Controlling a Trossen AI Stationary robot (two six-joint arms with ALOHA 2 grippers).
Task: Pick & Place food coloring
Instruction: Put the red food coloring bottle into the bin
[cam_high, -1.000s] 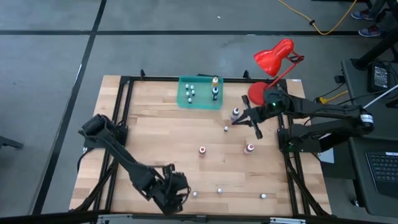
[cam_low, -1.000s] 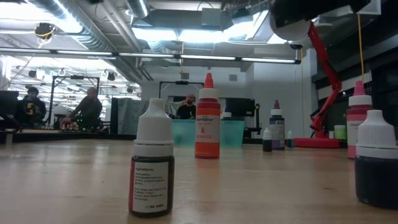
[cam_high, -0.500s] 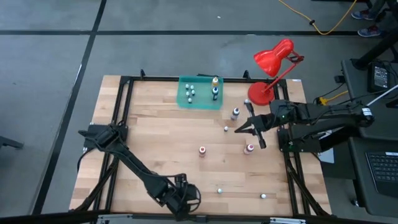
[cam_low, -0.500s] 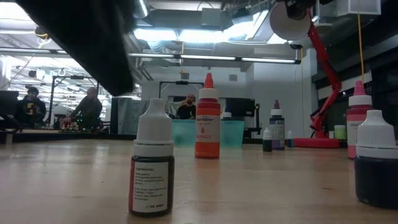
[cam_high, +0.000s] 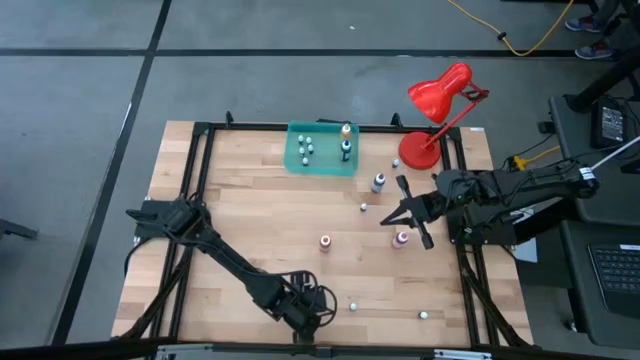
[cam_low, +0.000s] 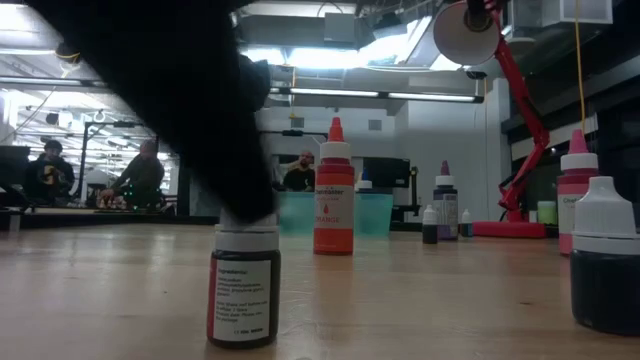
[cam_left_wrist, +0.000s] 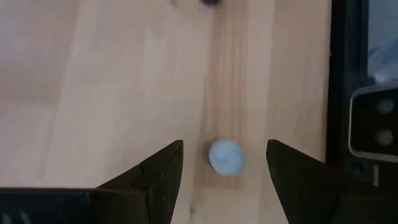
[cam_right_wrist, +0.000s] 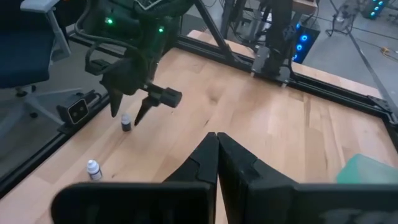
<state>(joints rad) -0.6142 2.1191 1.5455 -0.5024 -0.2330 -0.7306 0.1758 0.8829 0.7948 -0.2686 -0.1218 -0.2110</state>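
One small food coloring bottle (cam_low: 244, 292): white cap, dark body, upright; left gripper (cam_left_wrist: 224, 163) stood part open above, unheld. Right gripper (cam_right_wrist: 217, 149) shut, empty.

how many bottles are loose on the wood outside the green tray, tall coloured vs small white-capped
tall coloured bottles: 3
small white-capped bottles: 5, one of them under the left gripper
total: 8
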